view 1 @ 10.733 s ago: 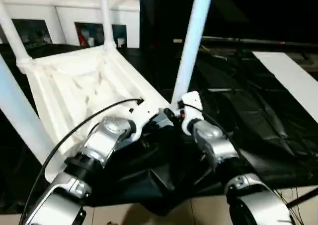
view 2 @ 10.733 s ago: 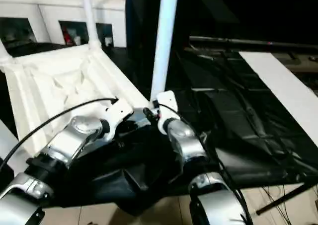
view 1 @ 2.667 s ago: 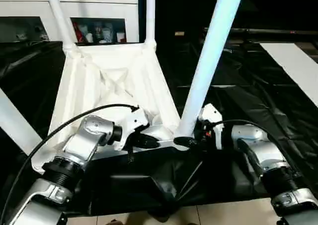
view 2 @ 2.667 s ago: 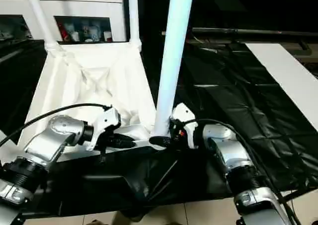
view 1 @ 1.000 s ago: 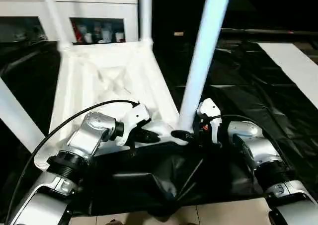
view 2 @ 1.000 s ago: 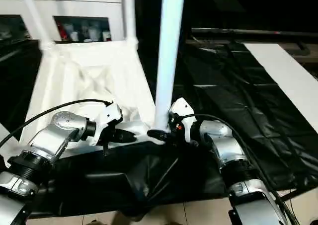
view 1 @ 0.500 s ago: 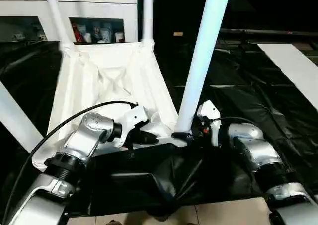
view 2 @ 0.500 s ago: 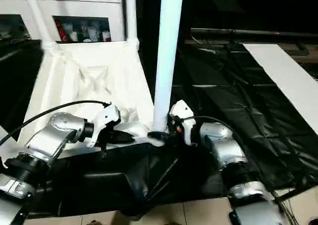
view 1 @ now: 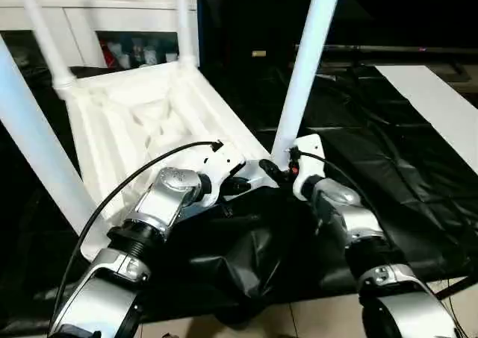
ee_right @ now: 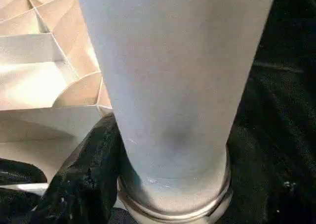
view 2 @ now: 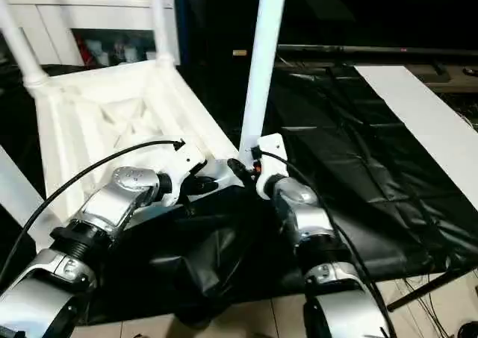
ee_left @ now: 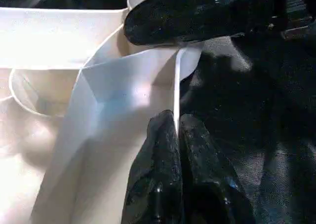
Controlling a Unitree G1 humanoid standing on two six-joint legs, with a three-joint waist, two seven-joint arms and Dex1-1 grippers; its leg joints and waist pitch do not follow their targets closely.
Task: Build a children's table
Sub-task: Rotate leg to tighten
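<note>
Over the last second the table turned, but the grip points held. The left gripper (ee_left: 175, 127) stayed pinched shut on the table top's (view 1: 134, 121) near rim, at eight o'clock from the right gripper (view 1: 280, 175), whose closure I couldn't tell, at the near-right leg's (view 1: 306, 62) base. All four legs looked seated.

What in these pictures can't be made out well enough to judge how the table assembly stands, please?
- The four legs' upper ends: cut off by the top edge in both eye views, e.g. the near right leg.
- Whether the near right leg is fully seated in its corner socket: the leg itself and a black finger cover the joint.
- Items in the cabinet: too small.
- Right tool's grip: hidden behind the leg.
</note>
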